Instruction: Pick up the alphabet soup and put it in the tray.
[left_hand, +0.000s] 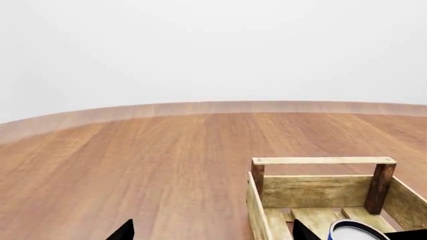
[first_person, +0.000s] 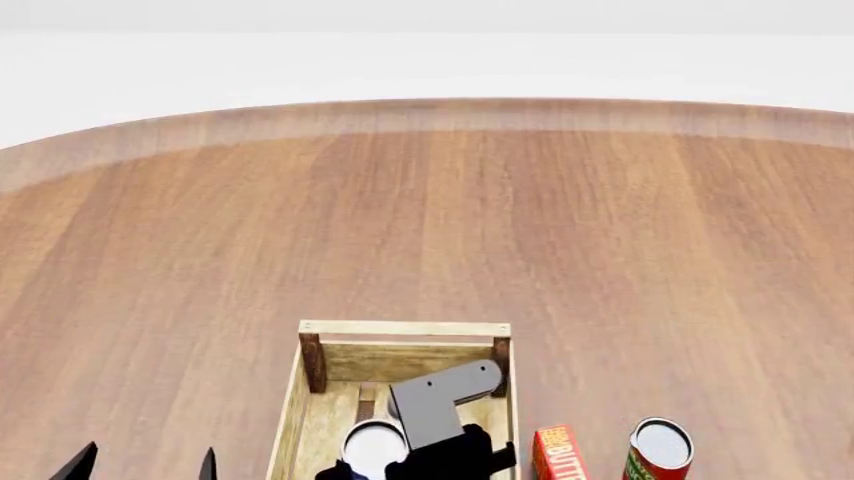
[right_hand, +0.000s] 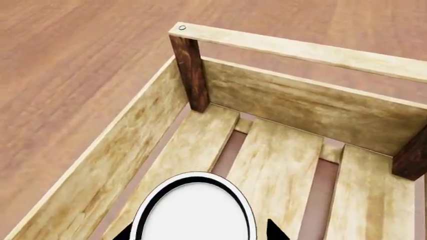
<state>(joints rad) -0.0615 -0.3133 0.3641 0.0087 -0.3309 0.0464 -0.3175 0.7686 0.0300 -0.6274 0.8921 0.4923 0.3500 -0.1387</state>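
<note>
A: step? where's the alphabet soup (right_hand: 193, 210)?

B: placing. Can sits upright inside the tray (first_person: 290, 420), toward the tabletop's near edge, right pincer (right_hand: 193, 232) closed around it, dark tips either side of the white top. Can't tell if it's resting on the slats or just above them

A: left pincer (left_hand: 207, 232)?

B: open, holding nothing, just beside the tray's left wall

A: other stuff?

B: red box (first_person: 561, 455) and red-and-green can (first_person: 657, 450) just right of the tray, not ours

A: next?

B: I'd judge: lower until seated on the slats, open the jaws, lift straight up without tipping it
</note>
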